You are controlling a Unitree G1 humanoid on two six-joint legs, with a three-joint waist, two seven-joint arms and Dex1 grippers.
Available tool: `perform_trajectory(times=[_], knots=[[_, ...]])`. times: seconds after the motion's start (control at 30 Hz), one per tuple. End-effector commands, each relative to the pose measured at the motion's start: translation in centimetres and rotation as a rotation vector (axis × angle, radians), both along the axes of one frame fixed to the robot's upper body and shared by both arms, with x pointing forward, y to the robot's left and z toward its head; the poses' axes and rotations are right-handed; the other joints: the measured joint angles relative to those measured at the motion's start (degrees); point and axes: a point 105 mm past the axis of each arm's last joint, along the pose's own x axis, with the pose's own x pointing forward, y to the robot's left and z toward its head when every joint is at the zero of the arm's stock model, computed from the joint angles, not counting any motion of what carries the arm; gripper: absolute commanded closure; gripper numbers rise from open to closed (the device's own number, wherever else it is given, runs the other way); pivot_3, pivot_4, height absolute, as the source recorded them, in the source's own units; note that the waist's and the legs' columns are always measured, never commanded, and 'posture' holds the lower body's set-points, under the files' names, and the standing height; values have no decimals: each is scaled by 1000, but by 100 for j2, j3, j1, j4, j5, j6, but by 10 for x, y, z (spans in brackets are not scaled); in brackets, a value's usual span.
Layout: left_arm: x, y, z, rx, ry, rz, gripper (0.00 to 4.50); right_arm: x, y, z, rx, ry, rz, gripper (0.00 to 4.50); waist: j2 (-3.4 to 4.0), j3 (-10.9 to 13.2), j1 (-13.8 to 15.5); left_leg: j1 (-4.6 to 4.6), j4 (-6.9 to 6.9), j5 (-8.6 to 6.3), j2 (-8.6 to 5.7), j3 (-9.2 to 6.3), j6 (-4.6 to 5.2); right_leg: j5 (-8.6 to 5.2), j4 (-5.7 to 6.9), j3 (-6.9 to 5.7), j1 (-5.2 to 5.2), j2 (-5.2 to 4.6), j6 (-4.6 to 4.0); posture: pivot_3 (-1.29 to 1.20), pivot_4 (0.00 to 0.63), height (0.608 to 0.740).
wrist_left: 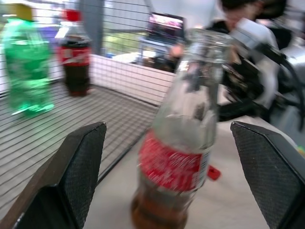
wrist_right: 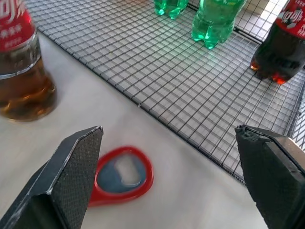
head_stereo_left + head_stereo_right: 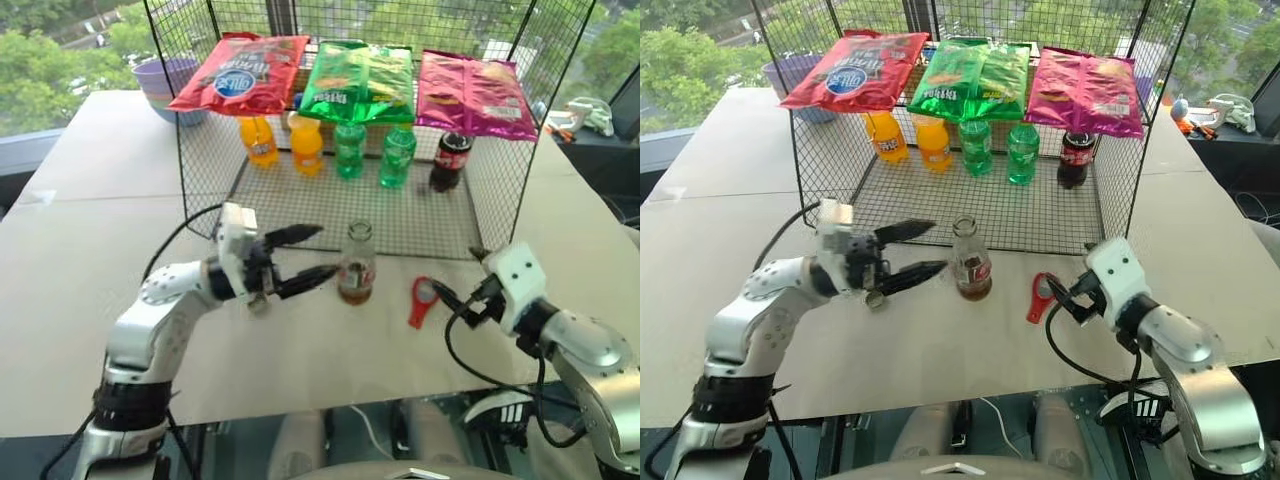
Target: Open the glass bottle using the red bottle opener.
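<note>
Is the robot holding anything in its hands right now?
No. Both grippers, left and right, are open; the glass bottle and red bottle opener rest on the table.

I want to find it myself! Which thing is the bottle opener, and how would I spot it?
Look at the pale table, just in front of the wire rack of drinks. Right of the glass bottle lies the red bottle opener, flat, near the right gripper. It is the only flat red ring-headed thing there.

wire rack (image 3: 300, 205), soda bottles (image 3: 350, 150), chip bags (image 3: 362, 82)
</note>
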Motion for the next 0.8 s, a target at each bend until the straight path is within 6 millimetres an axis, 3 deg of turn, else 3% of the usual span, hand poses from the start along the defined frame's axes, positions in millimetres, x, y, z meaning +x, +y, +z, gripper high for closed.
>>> perform_trajectory(times=[0.03, 0.17, 0.3, 0.47, 0.8], knots=[[-4, 25, -5, 12, -28, 191, 158, -5, -18, 3, 26, -44, -6, 0, 1, 0, 0, 0, -3, 0, 0, 2, 0, 1, -5, 1, 1, -3, 0, 0, 150, 740], [-10, 49, -16, -24, -3, 347, 158, -10, -46, -2, 52, -35, -57, 0, -2, 1, 21, 3, -3, -1, 5, 7, 1, 2, -9, 3, 3, -8, 1, 0, 150, 740], [-14, 66, -25, -8, -2, 454, 158, -17, -59, -9, 29, -42, -60, 0, 0, 0, 18, 9, -3, -1, 17, 2, -1, 0, -7, -4, 1, -9, 4, 0, 150, 740], [-25, 89, -19, -5, -71, 497, 158, -32, -78, 2, 89, -194, -119, 0, 1, 0, 13, 6, -8, -2, 19, 9, -2, 6, -11, 0, 0, -8, -10, 0, 150, 740], [-46, 119, -23, 58, -62, 521, 158, -64, -72, 16, 211, -201, 14, 0, 8, 2, 7, 11, -16, -4, 31, 21, -4, -1, -16, 3, -9, -19, 3, 0, 150, 740]])
